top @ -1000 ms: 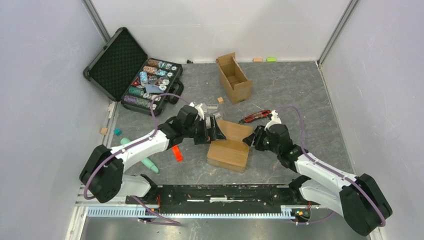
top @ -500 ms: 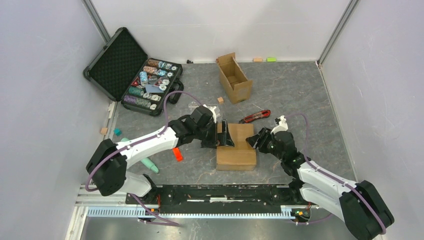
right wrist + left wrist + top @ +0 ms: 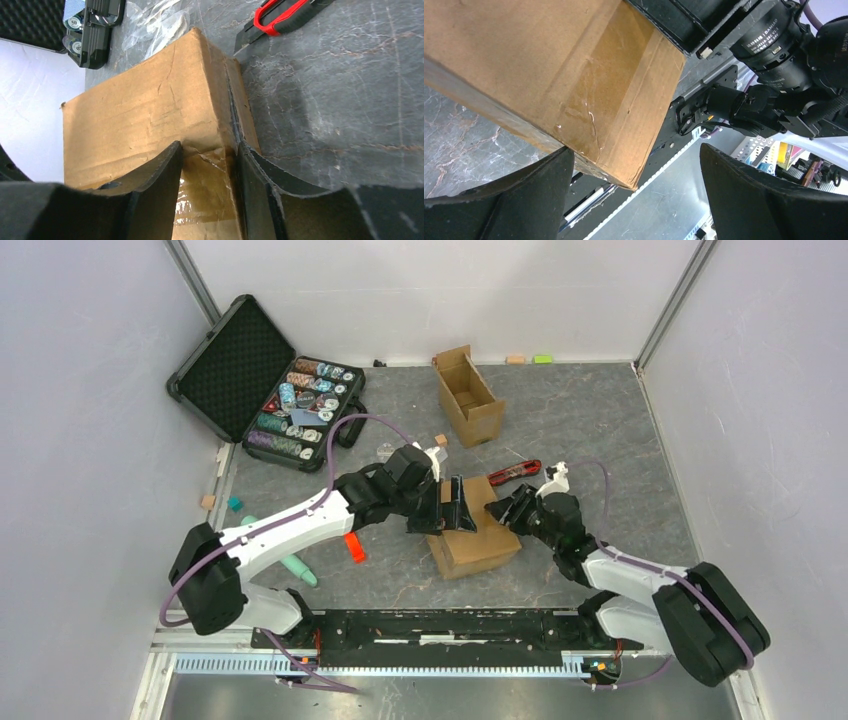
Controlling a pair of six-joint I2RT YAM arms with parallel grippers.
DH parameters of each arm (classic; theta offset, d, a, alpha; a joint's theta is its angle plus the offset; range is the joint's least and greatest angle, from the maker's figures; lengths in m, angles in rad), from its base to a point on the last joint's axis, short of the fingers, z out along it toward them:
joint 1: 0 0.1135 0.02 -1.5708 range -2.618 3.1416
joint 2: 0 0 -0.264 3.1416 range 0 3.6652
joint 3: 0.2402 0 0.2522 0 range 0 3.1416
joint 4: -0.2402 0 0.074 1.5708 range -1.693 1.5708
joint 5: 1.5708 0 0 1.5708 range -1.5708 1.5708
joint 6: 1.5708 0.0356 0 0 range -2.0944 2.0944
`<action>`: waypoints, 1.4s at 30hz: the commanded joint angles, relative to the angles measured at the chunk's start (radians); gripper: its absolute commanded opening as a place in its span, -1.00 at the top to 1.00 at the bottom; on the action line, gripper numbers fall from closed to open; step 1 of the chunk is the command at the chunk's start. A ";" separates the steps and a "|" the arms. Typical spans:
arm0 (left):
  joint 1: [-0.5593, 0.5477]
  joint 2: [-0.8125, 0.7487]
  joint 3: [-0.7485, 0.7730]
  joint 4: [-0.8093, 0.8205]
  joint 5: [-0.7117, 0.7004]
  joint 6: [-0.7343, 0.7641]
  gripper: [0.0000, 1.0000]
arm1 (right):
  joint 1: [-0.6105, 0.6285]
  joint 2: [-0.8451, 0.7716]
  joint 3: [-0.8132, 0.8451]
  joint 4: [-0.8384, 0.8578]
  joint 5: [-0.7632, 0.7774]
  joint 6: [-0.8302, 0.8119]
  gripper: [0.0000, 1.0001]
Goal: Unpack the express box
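Observation:
The express box (image 3: 478,536), brown cardboard with a taped seam, lies on the grey table between my two arms. No label shows. My left gripper (image 3: 455,506) is at its left end with the jaws wide apart. In the left wrist view the box (image 3: 549,70) fills the upper left and its lower edge touches the left finger (image 3: 524,200) of the left gripper (image 3: 636,150). My right gripper (image 3: 512,512) is at the box's right end. In the right wrist view this gripper (image 3: 209,146) pinches a taped corner of the box (image 3: 145,110).
A narrow open cardboard box (image 3: 468,395) stands at the back. A red utility knife (image 3: 510,473) lies just behind the express box, also in the right wrist view (image 3: 280,20). A black case of poker chips (image 3: 290,405) sits at back left. An orange block (image 3: 354,546) and a teal tool (image 3: 292,562) lie left.
The express box has shifted right and turned on the table. My left gripper followed it to the right. My right arm moved a little, still at the box's right end.

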 commanded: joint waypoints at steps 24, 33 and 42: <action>0.013 0.070 0.128 0.258 -0.146 0.083 -1.00 | 0.121 0.182 0.411 -0.473 -0.021 -0.301 -0.64; 0.030 0.019 0.244 0.157 -0.155 0.176 -1.00 | -0.075 0.189 0.489 -0.591 0.117 -0.364 -0.69; 0.052 -0.073 0.328 -0.025 -0.220 0.279 -1.00 | -0.155 0.397 0.664 -0.684 0.322 -0.195 -0.71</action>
